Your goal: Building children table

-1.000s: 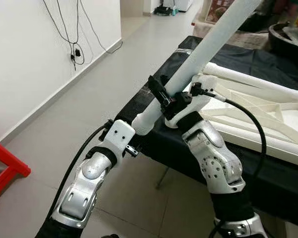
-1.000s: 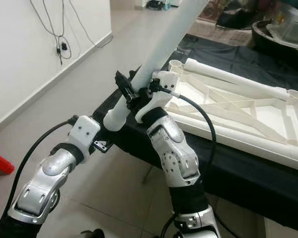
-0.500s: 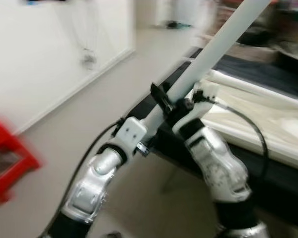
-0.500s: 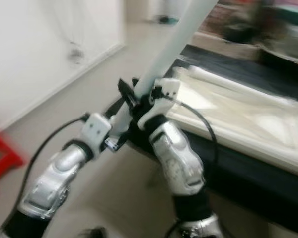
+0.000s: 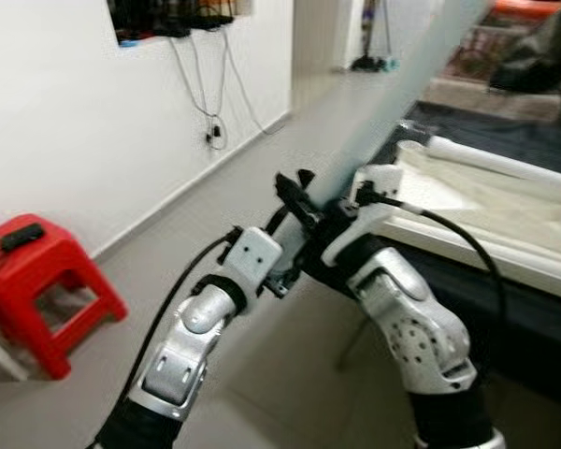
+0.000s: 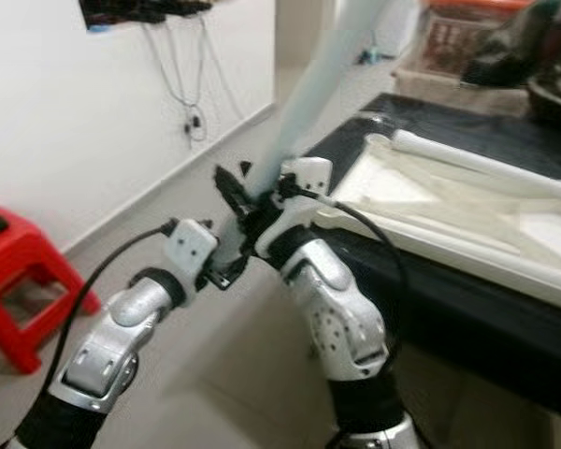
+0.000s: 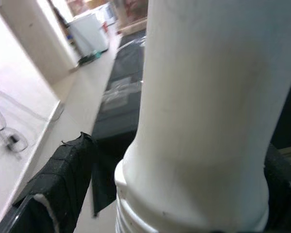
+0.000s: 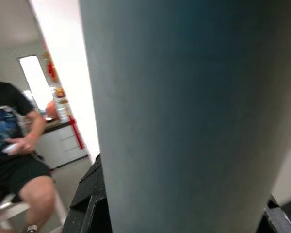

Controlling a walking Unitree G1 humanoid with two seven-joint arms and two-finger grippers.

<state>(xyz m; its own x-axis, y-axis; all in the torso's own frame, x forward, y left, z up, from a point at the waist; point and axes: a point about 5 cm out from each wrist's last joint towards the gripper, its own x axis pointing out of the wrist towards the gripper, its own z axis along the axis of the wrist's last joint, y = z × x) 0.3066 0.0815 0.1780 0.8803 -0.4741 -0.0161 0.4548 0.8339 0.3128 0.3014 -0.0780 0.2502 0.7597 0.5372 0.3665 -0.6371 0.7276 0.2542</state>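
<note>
A long white table leg (image 5: 407, 89) slants up and to the right, blurred. My right gripper (image 5: 310, 204) is shut on it near its lower part; in the right wrist view the leg (image 8: 194, 111) sits between the black fingers (image 8: 89, 213). My left gripper (image 5: 288, 267) is open around the leg's lower end just below; the left wrist view has the ribbed end (image 7: 184, 194) between its fingers (image 7: 53, 189). The white table frame (image 5: 505, 201) lies upside down on the black-covered table (image 5: 533, 318) to the right.
A red stool (image 5: 39, 281) stands on the floor by the white wall at the left, with cables (image 5: 213, 112) hanging above. A person (image 8: 12, 155) sits in the background of the right wrist view. Grey floor lies open between the stool and the table.
The camera has swung left, bringing the red stool and more of the wall into view. My right gripper keeps its hold on the leg, which now stands steeper.
</note>
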